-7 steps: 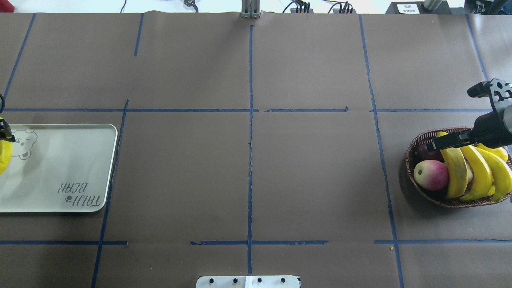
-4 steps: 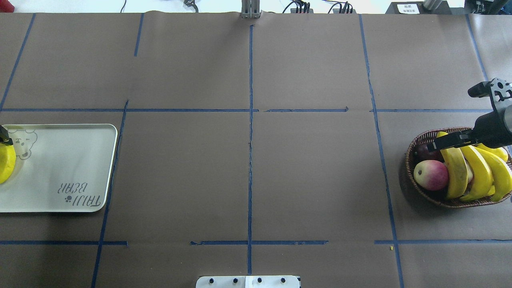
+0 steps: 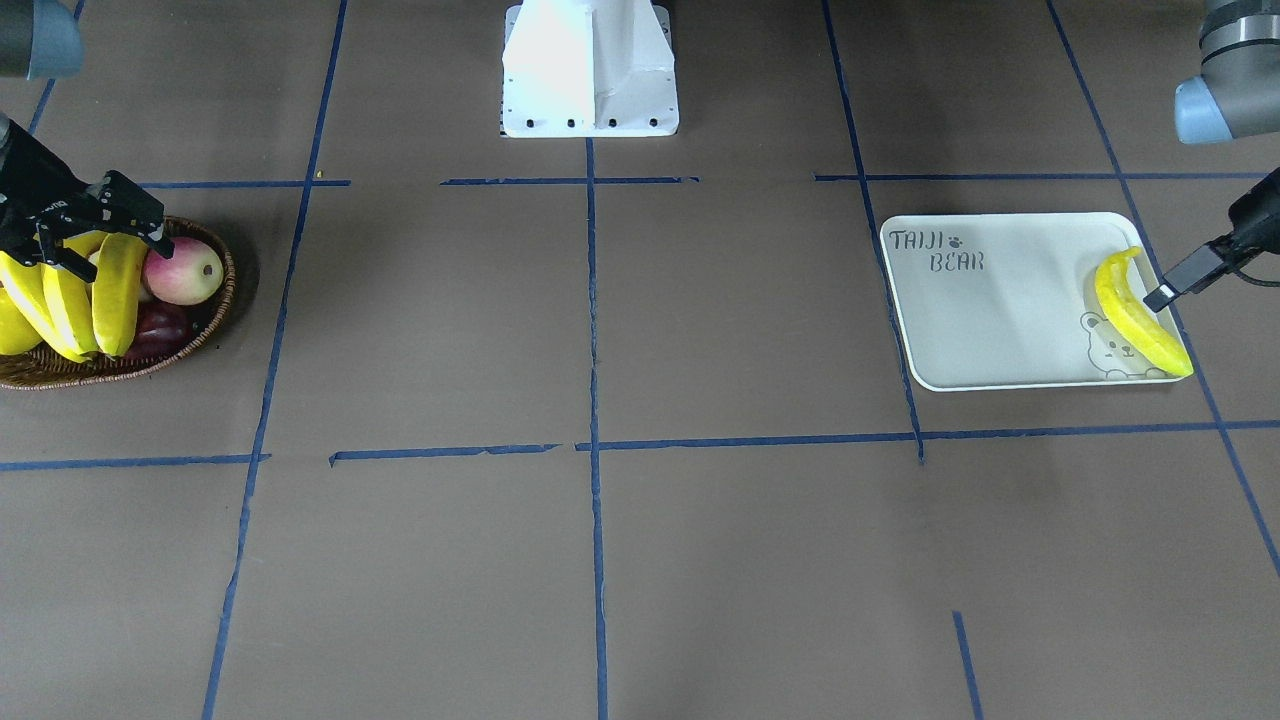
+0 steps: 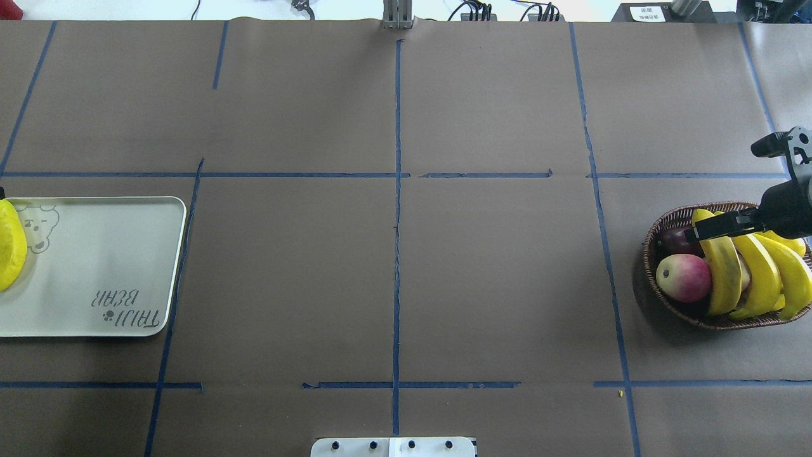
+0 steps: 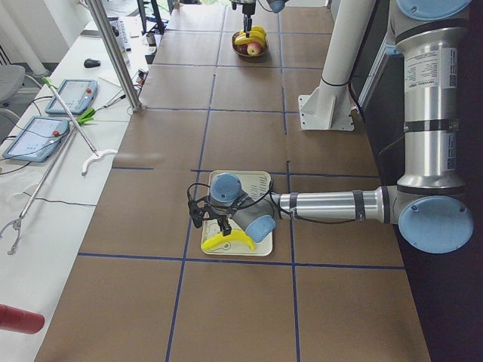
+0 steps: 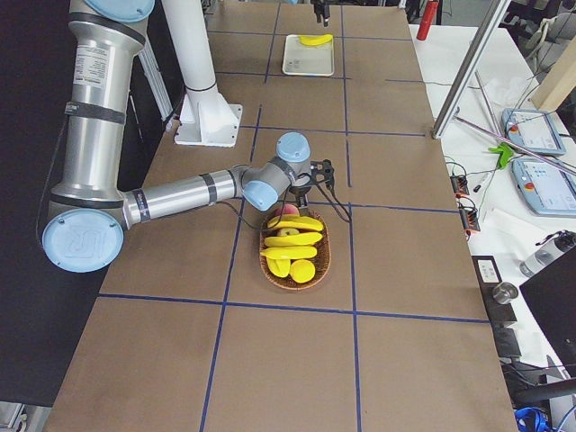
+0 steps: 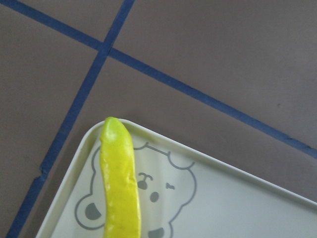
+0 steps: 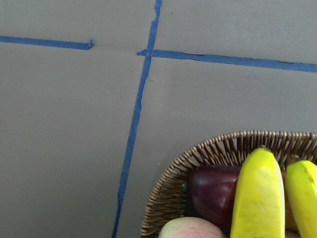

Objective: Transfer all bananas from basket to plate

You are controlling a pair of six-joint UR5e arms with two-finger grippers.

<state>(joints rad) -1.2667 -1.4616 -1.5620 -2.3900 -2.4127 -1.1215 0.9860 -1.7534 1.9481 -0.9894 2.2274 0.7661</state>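
1. There are four bananas [image 4: 761,273]. Three are in the basket [image 4: 704,319] and a lone banana [image 3: 1140,315] is on the plate [image 4: 95,254]. There is one basket, one plate and two grippers.
2. The white robot base [image 3: 590,70] stands at the middle of the table's near edge. The plate lies well off to the base's left and the basket well off to its right. Brown paper [image 4: 285,285] crossed by blue tape lines [image 4: 398,190] covers the stretch between them.
3. Besides its three bananas, the basket holds a round red-and-green fruit [image 4: 684,277] and a dark purple fruit [image 4: 674,241]. Both sit on the side of the basket toward the base. A short plump yellow fruit [image 6: 302,270] sits at the basket's other end. The bananas lie side by side across the other fruit and partly hide it.
4. The right gripper [image 4: 723,225] hangs over the upper ends of the basket's bananas. Its jaws look spread, straddling the banana nearest the base.
5. The lone banana lies along the plate's edge farthest from the base, across the printed bear face [image 7: 148,188].
6. The left gripper [image 3: 1180,280] is just beside that banana's outer side. Only one finger [image 3: 1165,295] shows, so I cannot tell how its jaws stand.
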